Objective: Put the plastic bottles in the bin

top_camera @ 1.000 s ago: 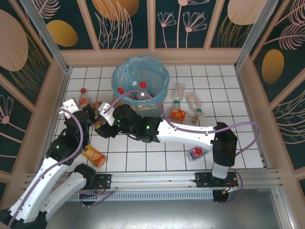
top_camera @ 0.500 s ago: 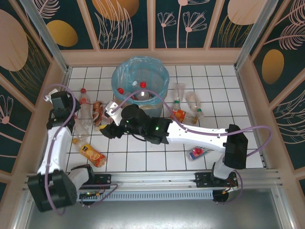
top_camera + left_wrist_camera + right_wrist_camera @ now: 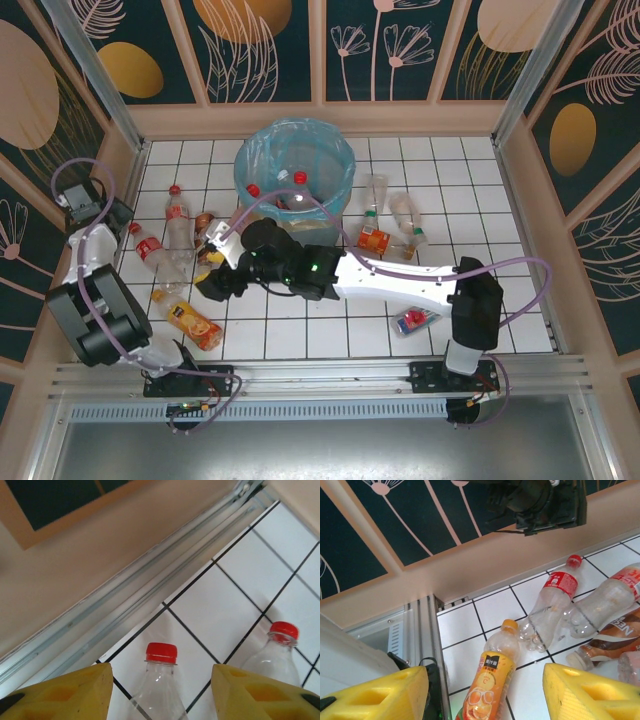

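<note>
Plastic bottles lie scattered over the white tiled floor. A clear one with a red cap [image 3: 161, 652] lies below my left gripper [image 3: 161, 682], which is open with its yellow fingers [image 3: 75, 690] clear of the neck. Another red-capped bottle [image 3: 280, 652] lies just to the right. From above, that gripper [image 3: 108, 218] is by the left wall. My right gripper [image 3: 485, 685] is open above an orange juice bottle [image 3: 492, 677]; from above it [image 3: 213, 283] hangs near that bottle [image 3: 190, 320]. The bin [image 3: 245, 165], lined in light blue, stands at the back with red-capped bottles [image 3: 300, 180] inside.
More bottles lie right of the bin [image 3: 395, 215], beside an orange-labelled one [image 3: 375, 240] and a red-labelled one [image 3: 412, 320]. A brown bottle [image 3: 610, 645] and two clear ones [image 3: 552, 605] lie past the orange bottle. The walls and the metal rail [image 3: 125, 610] close off the left side.
My left arm has swung away from the bottle cluster out to the left wall. The right gripper has barely moved.
</note>
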Controlling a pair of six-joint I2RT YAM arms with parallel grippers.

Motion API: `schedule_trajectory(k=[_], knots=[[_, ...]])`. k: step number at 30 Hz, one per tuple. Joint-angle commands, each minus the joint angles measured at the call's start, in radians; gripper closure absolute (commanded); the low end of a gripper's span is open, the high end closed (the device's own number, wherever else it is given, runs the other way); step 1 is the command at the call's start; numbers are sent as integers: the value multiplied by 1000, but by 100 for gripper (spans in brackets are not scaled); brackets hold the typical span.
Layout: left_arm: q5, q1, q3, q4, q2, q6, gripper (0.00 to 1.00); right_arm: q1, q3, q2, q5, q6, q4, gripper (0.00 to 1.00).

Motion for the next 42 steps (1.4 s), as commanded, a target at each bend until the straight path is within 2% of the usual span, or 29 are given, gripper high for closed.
schedule_trajectory(k=[1, 8, 21, 38, 42], knots=[[20, 9, 51, -47, 64, 58, 46, 13, 17, -5, -37, 0, -2, 37], [4, 9, 97, -69, 137, 89, 46, 14, -16, -21, -15, 8, -9, 37], [71, 8, 126, -82, 293, 107, 47, 18, 28, 21, -15, 24, -40, 37], [162, -15, 120, -61, 351, 89, 47, 45, 89, 72, -9, 21, -72, 37], [180, -19, 109, -48, 348, 77, 53, 49, 91, 76, -7, 21, -71, 38]])
